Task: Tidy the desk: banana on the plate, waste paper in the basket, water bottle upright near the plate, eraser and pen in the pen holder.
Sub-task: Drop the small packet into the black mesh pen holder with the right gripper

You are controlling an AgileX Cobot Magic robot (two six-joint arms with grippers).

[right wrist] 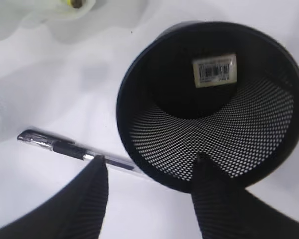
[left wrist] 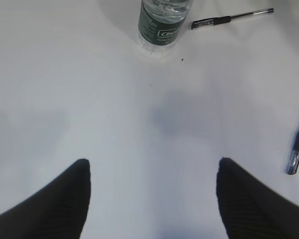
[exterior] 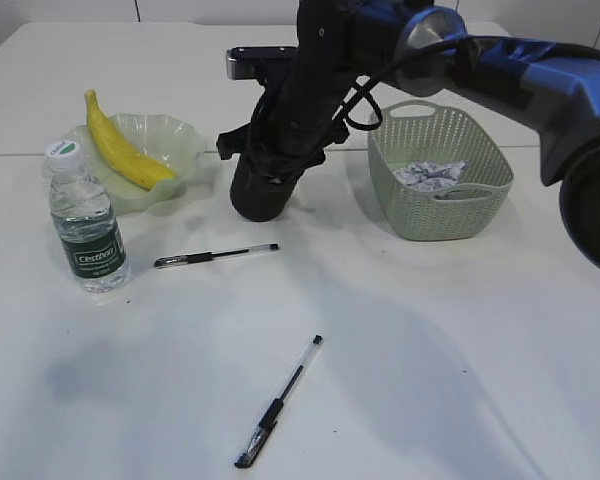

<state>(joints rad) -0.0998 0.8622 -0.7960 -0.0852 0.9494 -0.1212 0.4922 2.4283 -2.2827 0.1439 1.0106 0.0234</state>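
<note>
right jaws over the pen holder, left jaws wide above bare tabletop

right gripper jaws apart, straddling the black mesh pen holder's near rim; left gripper jaws apart, holding nothing. banana lies on the green plate, water bottle upright beside it, waste paper in the basket, two pens on the tabletop.

Surface: we see a plain white table filling nearly the whole view | Seam: a thin line crosses it toward the back | Behind: a pale wall with thin dark vertical joints | Light: even and soft from above, casting faint grey shadows on the tabletop
</note>
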